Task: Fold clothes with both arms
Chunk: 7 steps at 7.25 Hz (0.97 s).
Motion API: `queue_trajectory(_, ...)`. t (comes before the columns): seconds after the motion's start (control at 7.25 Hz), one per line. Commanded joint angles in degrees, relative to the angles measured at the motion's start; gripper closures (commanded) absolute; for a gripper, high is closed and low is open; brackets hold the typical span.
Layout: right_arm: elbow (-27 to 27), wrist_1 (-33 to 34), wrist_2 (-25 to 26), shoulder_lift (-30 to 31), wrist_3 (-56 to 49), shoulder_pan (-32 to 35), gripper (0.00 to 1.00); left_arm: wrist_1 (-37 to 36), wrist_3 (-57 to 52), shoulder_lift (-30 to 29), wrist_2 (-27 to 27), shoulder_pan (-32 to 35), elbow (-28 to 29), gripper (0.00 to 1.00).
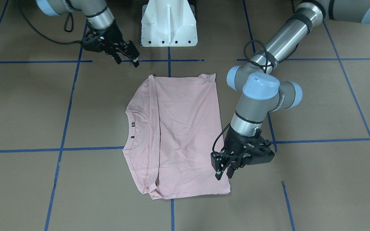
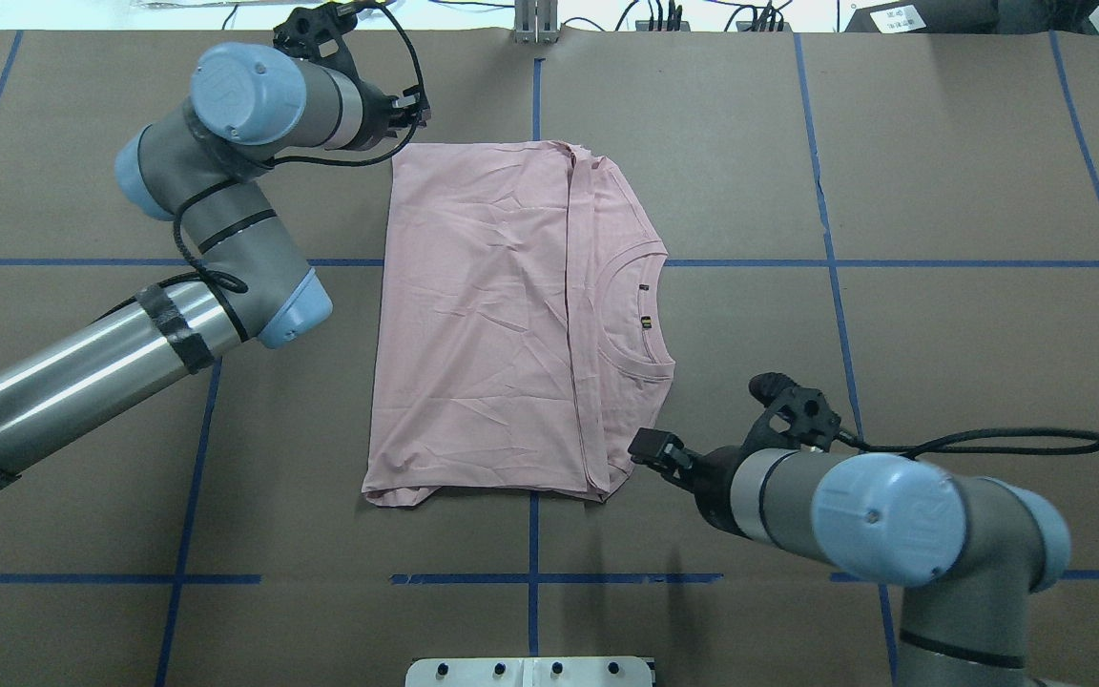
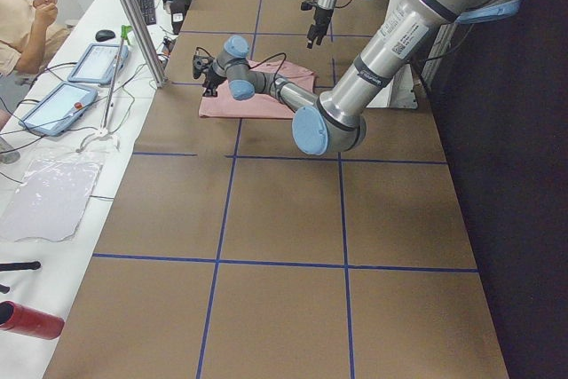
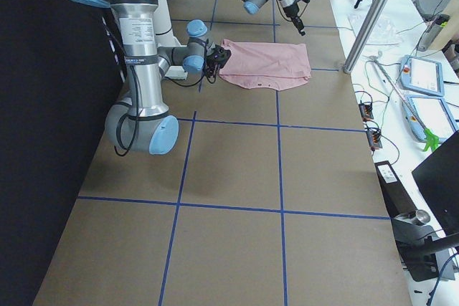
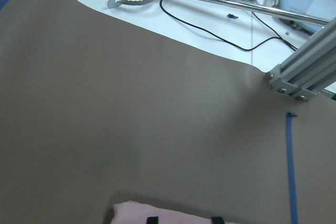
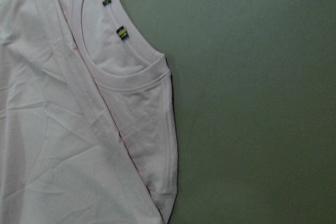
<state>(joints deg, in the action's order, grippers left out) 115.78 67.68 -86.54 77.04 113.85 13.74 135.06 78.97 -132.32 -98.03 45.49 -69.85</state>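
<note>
Pink tee [image 1: 185, 128] flat; L pincer [image 1: 224, 175], R pincer [image 1: 127, 61] spread, empty.

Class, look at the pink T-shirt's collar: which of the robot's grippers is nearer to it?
Right. The right gripper is just off the T-shirt's corner at the collar end; the left gripper is at the hem end, diagonally opposite.

Even, diffuse overhead light; soft shadows, sharp focus.
</note>
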Motion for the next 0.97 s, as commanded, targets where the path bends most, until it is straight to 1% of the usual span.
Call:
queue_trajectory(0.0,-7.99,0.52,5.68,-6.17,4.72,-3.19,0.05,0.11,0.04,3.39,-2.95,-0.05,-4.42,0.52)
queue_trajectory(0.14,-8.81,4.27,5.68,-8.81,4.72,-3.19,0.15,0.11,0.05,3.47,-2.95,-0.05,-4.51,0.52)
queue_trajectory(0.28,-8.91,7.18,5.68,-10.14,4.98,-3.02,0.21,0.03,0.05,3.47,-2.95,-0.05,-4.51,0.52)
queue_trajectory(0.55,-9.95,7.56,5.68,-10.85,4.98,-2.32,0.25,0.11,0.05,3.56,-2.95,-0.05,-4.51,0.52)
queue_trajectory(0.83,-10.75,9.57,5.6,-11.21,4.55,-2.05,0.27,0.11,0.05,3.56,-2.95,-0.05,-4.51,0.52)
